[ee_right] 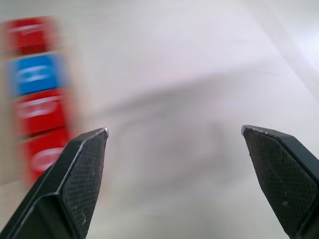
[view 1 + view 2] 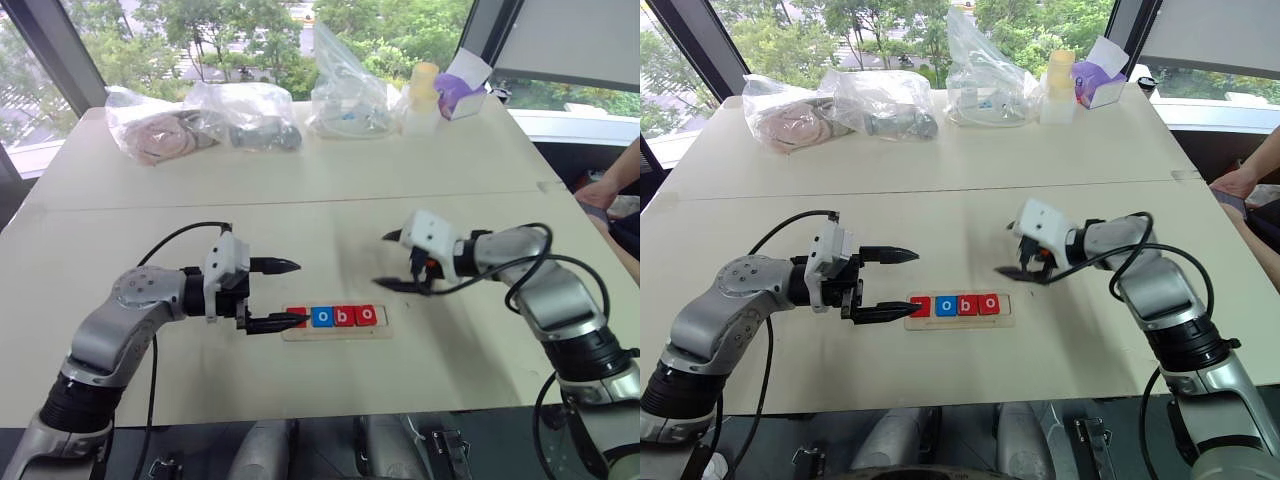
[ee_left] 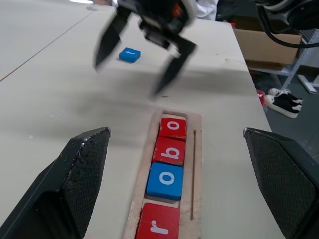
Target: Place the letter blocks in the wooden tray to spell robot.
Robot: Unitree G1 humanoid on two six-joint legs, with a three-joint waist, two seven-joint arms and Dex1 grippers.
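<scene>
left gripper (image 2: pixel 276 295) hovers at the wooden tray's (image 2: pixel 337 332) r end, jaws wide and empty. four letter blocks (image 3: pixel 167 180) sit in the tray, last slot bare. right gripper (image 2: pixel 392 261), jaws wide and empty, hangs past that bare end, closest to the blue t block (image 3: pixel 129 55) lying beyond it.

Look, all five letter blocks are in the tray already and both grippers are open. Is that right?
Not quite. The tray holds four blocks: r, o, b, o. The left wrist view shows the blue t lying on the table beyond it. The left gripper and right gripper are indeed open.
</scene>
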